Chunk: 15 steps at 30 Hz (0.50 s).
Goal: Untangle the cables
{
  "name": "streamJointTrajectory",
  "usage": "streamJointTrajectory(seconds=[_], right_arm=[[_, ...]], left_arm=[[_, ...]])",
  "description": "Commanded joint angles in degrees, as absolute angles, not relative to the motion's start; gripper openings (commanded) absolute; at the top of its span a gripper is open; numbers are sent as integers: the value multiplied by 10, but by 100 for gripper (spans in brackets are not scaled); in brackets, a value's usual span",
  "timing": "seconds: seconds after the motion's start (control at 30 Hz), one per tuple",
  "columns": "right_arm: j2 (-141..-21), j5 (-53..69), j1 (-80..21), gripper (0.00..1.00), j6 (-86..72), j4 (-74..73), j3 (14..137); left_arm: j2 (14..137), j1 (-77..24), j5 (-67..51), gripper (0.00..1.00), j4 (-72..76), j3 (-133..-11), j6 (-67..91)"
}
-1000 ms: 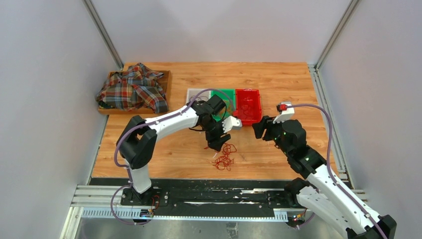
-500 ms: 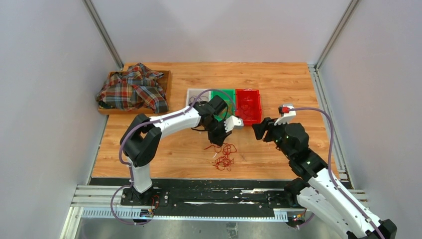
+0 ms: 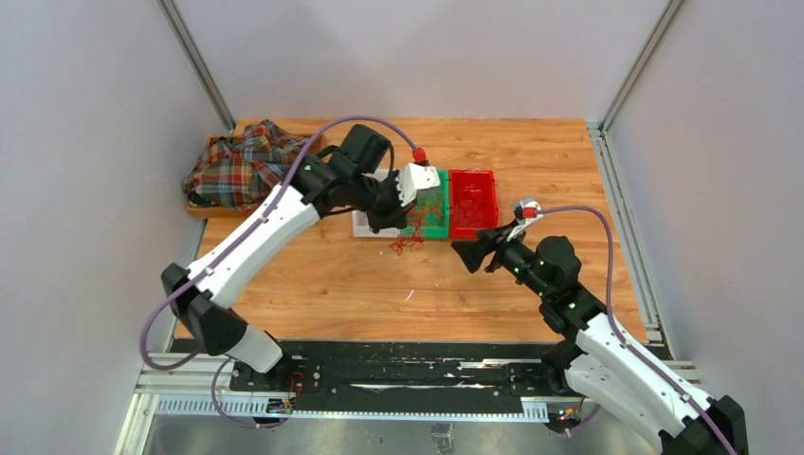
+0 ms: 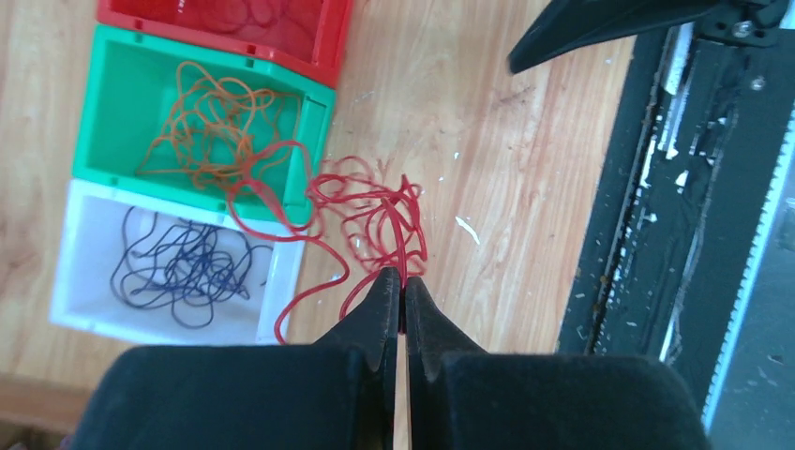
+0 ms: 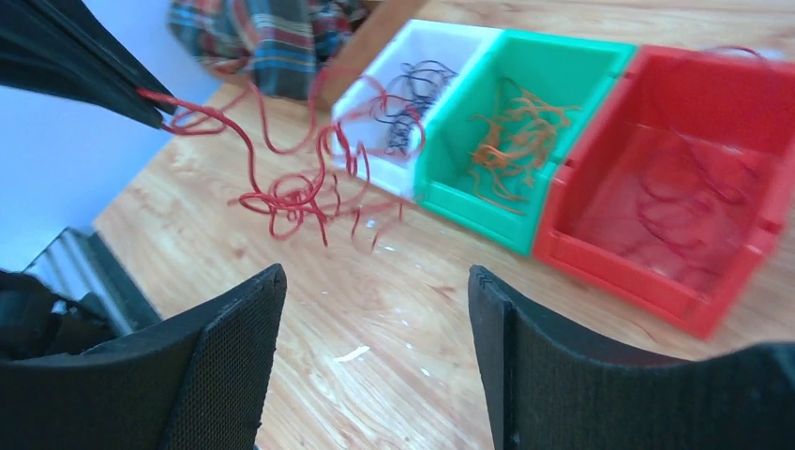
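A second ago the red cables lay in a clump on the bench near its front edge. Now the left gripper has pinched shut on a strand and lifted them. The clump dangles just in front of the green bin and the white bin. The right gripper stands wide apart, holds nothing, and has shifted left toward the hanging cables.
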<state>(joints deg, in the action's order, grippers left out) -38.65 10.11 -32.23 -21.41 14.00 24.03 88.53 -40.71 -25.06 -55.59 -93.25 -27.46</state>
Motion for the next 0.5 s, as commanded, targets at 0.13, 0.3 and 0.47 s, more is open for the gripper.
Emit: streamJointTrajectory(seconds=[0.13,0.3,0.47], right_arm=[[-475,215,-405,74,-160,291,306],[-523,187,-466,75,-148,339,335],[-557,121,-516,76,-125,359,351]], left_arm=[[837,-410,-232,1,-680,-1021,-269],[826,-410,-215,0,-680,-1042,-259],[807,-410,-224,1,-681,-1023,-266]])
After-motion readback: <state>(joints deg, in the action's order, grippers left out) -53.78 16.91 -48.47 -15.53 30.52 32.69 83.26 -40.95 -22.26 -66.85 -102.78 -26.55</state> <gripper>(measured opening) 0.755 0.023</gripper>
